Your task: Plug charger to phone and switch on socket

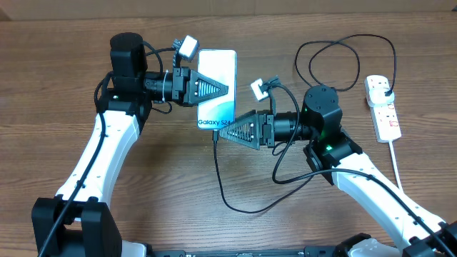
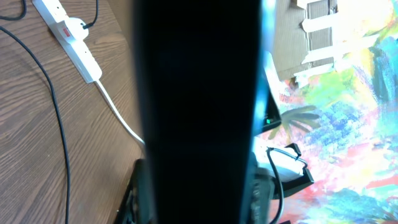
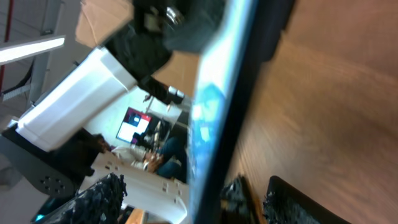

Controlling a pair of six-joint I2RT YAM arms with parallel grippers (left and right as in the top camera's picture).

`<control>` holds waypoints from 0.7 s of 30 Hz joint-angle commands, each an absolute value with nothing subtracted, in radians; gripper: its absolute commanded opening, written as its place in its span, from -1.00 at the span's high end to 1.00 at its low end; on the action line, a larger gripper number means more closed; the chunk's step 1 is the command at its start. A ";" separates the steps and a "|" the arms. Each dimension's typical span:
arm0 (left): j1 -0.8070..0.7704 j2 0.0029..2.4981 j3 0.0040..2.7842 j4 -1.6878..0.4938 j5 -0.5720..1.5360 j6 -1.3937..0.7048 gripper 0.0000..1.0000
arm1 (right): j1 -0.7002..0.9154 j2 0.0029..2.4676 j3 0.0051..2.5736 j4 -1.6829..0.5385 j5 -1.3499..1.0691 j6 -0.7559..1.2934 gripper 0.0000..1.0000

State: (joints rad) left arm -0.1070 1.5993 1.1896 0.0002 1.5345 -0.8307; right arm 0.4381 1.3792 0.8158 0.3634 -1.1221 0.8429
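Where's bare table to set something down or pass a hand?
Free: table left of the left arm; the wood between both arms, left of the charger loop. Crowded: around the phone, where left fingers and right fingers meet; charger coil beside the socket.

Both arms reach inward with wrists rolled sideways, the left gripper (image 1: 227, 89) pointing right and clamped on the phone (image 1: 218, 63), the right gripper (image 1: 220, 135) pointing left, grip unclear.

L jaws hold phone (image 1: 216, 78) | R jaws at charger (image 1: 221, 189) tip | socket (image 1: 383, 107) far R
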 commanded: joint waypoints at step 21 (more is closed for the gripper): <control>-0.183 1.569 1.195 -0.001 1.509 -0.785 0.91 | 0.432 1.377 0.833 0.423 -0.995 0.867 0.67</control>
